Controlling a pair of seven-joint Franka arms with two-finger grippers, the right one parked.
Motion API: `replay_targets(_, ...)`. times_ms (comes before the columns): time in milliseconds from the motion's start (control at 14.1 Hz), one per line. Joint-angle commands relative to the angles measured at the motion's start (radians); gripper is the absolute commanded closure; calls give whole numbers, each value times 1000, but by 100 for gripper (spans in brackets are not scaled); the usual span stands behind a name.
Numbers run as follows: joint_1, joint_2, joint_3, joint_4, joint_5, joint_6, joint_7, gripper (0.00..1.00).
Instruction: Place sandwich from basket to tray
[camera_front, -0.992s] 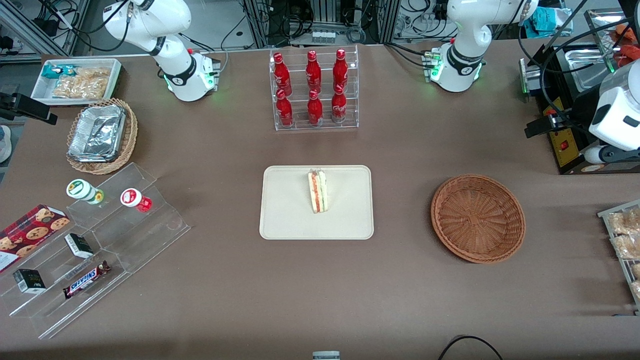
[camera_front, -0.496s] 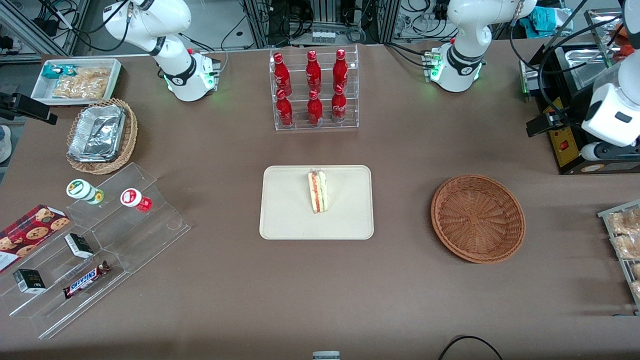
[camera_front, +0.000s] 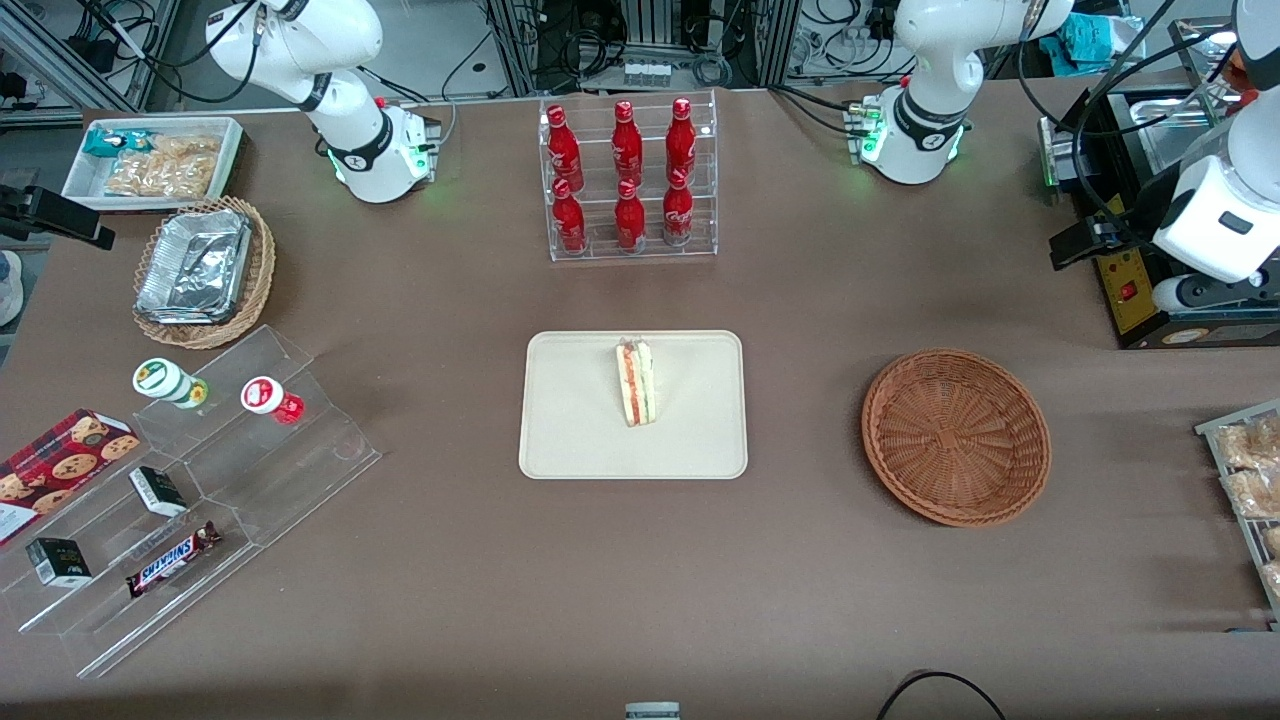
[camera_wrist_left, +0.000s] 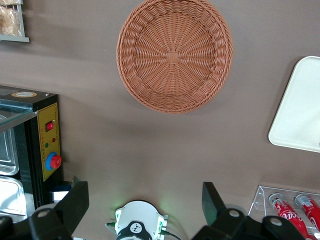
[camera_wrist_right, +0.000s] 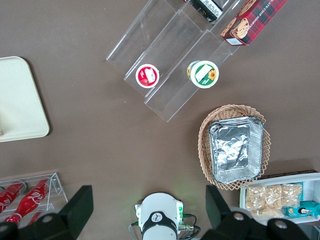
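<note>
The sandwich, a wrapped wedge with red, orange and green layers, lies on the cream tray at the middle of the table. The reddish-brown wicker basket stands empty toward the working arm's end; it also shows in the left wrist view, as does a corner of the tray. My left gripper is open and empty, its fingers wide apart. It hangs high above the table, farther from the front camera than the basket, with its wrist at the table's end.
A clear rack of red bottles stands farther from the camera than the tray. A black box with a red button and a snack rack flank the basket. Acrylic steps, a foil-lined tan basket and a white bin lie toward the parked arm's end.
My left arm's wrist has drifted a little farther from the front camera. The sandwich, tray and basket have not moved.
</note>
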Motion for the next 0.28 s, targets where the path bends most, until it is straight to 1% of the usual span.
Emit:
replay_targets(0, 8, 5, -4, 17, -19, 7, 16, 0)
replay_targets(213, 8, 11, -4, 15, -11, 9, 15, 0)
